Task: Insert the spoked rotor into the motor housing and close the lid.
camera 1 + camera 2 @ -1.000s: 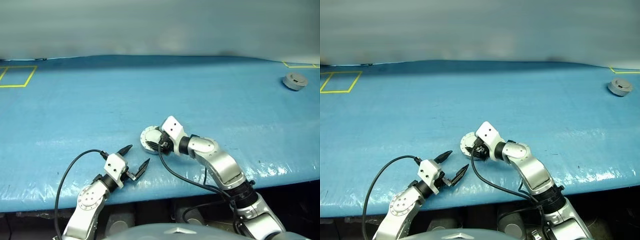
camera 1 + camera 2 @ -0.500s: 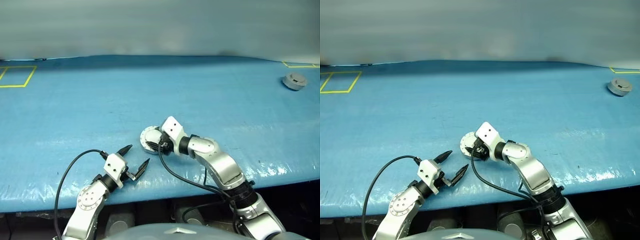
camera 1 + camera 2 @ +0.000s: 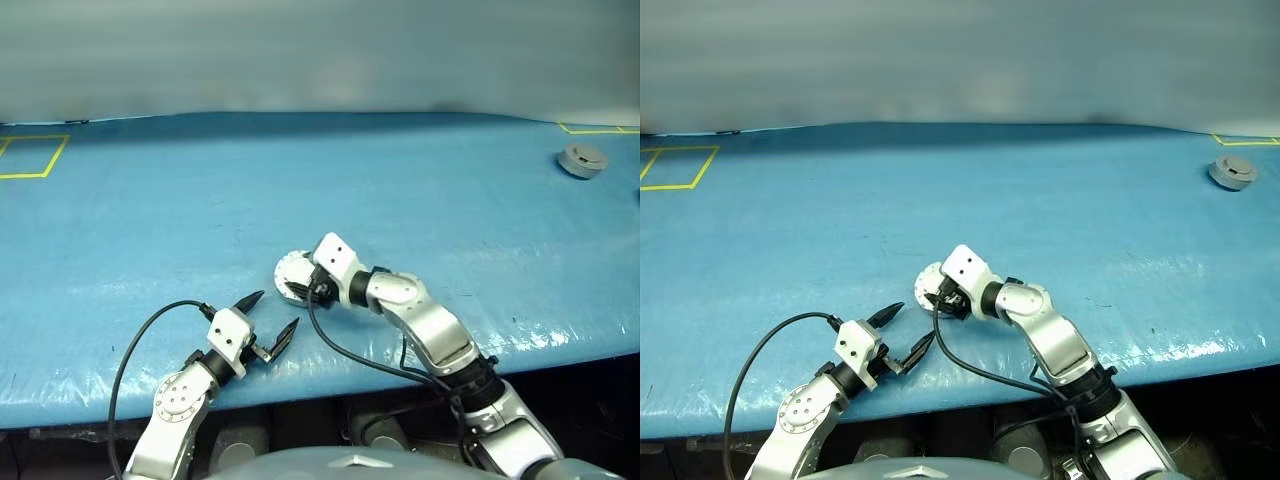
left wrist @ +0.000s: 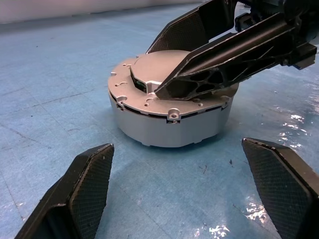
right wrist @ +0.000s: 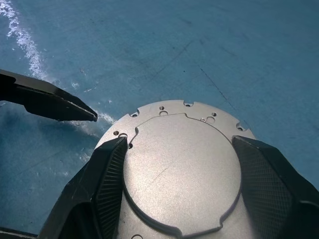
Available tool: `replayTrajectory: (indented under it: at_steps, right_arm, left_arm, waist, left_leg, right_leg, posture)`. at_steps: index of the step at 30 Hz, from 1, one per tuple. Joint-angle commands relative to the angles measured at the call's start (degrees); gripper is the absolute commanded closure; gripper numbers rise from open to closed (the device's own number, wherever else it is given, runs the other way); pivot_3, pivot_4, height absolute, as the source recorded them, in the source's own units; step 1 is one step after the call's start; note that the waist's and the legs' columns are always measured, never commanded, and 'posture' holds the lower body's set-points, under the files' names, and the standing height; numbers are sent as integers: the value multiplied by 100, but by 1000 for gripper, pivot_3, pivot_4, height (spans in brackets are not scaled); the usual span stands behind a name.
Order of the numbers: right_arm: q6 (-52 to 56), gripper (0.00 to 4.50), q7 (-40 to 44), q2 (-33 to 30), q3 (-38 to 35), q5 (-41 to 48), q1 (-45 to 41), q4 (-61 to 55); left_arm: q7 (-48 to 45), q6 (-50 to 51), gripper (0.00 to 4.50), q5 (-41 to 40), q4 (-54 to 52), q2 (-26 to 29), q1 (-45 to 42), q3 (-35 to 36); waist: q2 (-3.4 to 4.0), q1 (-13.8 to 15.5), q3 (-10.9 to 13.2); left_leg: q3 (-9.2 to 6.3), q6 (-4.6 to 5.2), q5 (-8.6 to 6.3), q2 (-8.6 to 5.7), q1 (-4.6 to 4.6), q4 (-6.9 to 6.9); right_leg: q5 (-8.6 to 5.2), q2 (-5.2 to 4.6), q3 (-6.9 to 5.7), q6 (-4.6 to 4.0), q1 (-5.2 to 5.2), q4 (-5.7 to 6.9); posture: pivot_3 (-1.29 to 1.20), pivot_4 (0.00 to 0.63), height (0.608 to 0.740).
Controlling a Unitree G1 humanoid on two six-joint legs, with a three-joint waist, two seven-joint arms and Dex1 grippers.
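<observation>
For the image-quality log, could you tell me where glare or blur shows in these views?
Left eye view: bright glare streaks on the blue table cover near its front edge; the far wall is soft. Left wrist view: small glints on the cover beside the closed motor housing; the left claw's fingertips are sharp.

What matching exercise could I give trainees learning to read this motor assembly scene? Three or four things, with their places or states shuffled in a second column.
Things:
1. lid
2. left end effector
3. right end effector
4. small grey part

Places or states:
A. far right of the blue table, near yellow tape
B. open, holding nothing, near the table's front edge
C. fingers astride the lid
D. seated on top of the motor housing

Pairs: 1-D, 2-B, 3-C, 4-A
</observation>
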Motion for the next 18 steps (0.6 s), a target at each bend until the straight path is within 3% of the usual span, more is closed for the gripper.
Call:
replayTrajectory:
  at_steps: [1, 11, 18]
  right_arm:
    - [298, 1467, 37, 37, -15, 16, -111, 357]
    - [910, 1467, -181, 38, 75, -116, -296, 377]
    - [722, 1467, -173, -141, 510, -340, -97, 129]
  left_arm:
    - [9, -72, 0, -34, -86, -14, -12, -8]
    - [13, -74, 0, -36, -96, -16, 25, -4]
    - [3, -60, 0, -37, -85, -12, 2, -9]
  waist:
    - [0, -6, -1]
    - [-2, -2, -7]
    - [-1, 0, -9]
  left_leg:
    - [3, 0, 0, 2, 4, -1]
    - [12, -1, -1, 33, 36, -3]
    - [18, -2, -1, 34, 36, -7]
  right_leg:
    - [0, 0, 2, 0, 2, 0]
    - [0, -7, 5, -3, -2, -2]
    - [0, -10, 6, -3, -6, -4]
  posture:
    - [0, 150, 740]
    - [0, 150, 740]
    - [0, 150, 740]
